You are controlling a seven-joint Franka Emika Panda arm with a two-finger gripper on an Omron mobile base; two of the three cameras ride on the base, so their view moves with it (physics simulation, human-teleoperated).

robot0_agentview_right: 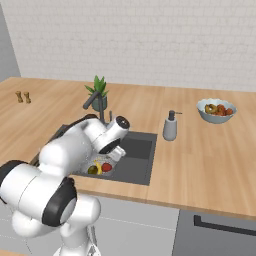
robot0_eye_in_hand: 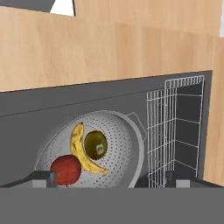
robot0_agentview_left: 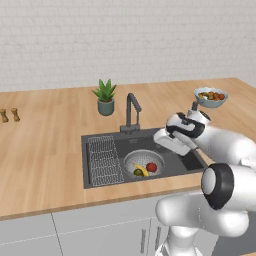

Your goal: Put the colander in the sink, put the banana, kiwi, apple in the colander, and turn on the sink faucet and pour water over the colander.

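The light grey colander (robot0_agentview_left: 144,161) (robot0_eye_in_hand: 127,127) sits in the dark sink (robot0_agentview_left: 100,182) (robot0_agentview_right: 142,167), right of its middle. Inside it lie the yellow banana (robot0_eye_in_hand: 81,151) (robot0_agentview_left: 142,170), the olive kiwi (robot0_eye_in_hand: 95,144) (robot0_agentview_left: 137,172) and the red apple (robot0_eye_in_hand: 65,169) (robot0_agentview_left: 151,167) (robot0_agentview_right: 106,167), all touching. My gripper (robot0_agentview_left: 159,139) (robot0_agentview_right: 113,153) (robot0_eye_in_hand: 109,181) hovers over the colander's right rim, open and holding nothing. Its fingertips (robot0_eye_in_hand: 43,177) stand wide apart. The dark faucet (robot0_agentview_left: 131,112) (robot0_agentview_right: 91,101) rises behind the basin, and no stream shows under its spout.
A flat wire rack (robot0_agentview_left: 104,160) (robot0_eye_in_hand: 175,131) fills the sink's left part. On the wooden counter stand a potted plant (robot0_agentview_left: 105,97), a grey soap dispenser (robot0_agentview_right: 170,126), a pale bowl of mixed fruit (robot0_agentview_left: 211,97) (robot0_agentview_right: 216,110) and two small shakers (robot0_agentview_left: 10,115).
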